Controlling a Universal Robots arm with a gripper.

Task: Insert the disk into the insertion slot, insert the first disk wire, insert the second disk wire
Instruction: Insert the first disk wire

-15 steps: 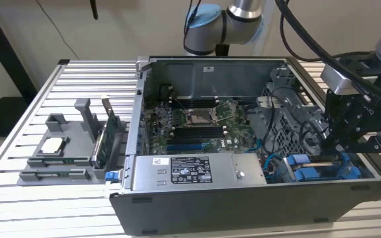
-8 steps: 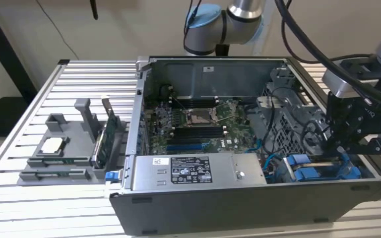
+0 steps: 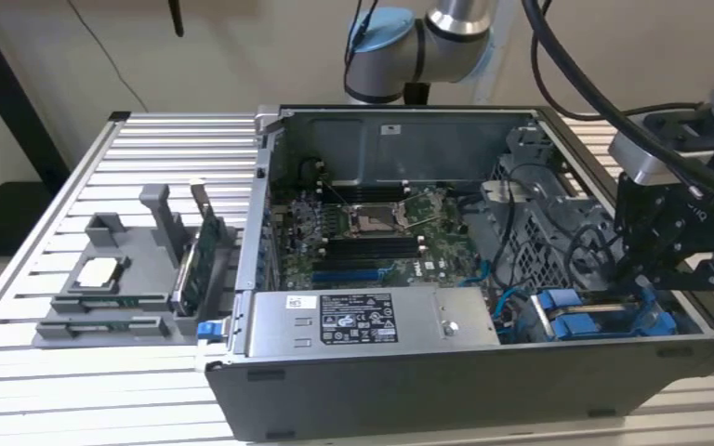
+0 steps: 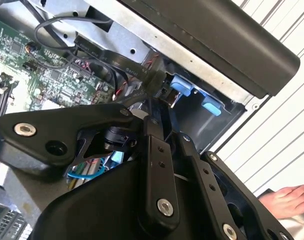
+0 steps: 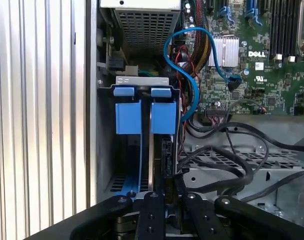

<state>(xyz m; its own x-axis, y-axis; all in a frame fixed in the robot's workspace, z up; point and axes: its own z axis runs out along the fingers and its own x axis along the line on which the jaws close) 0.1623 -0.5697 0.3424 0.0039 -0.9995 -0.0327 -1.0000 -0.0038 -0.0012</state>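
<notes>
Disk: disk point(image 5: 164, 118) in its blue carrier, standing on edge in the case's drive bay point(image 5: 104, 150), just ahead of the fingers point(image 5: 167, 160).
Markings: white printed sticker on the power-supply box point(image 3: 357, 319), well apart from the fingers.
Fingers: drawn narrow, nearly together, close beside the disk's edge; whether they touch it cannot be told.

We see the disk's bright blue plastic frame point(image 5: 164, 117) right ahead of our black metal gripper point(image 5: 168, 210). Beside it, a thin blue wire point(image 5: 192, 28) loops over a green board point(image 5: 252, 85) with tiny dots. The silver table point(image 5: 42, 125) has long straight stripes.
</notes>
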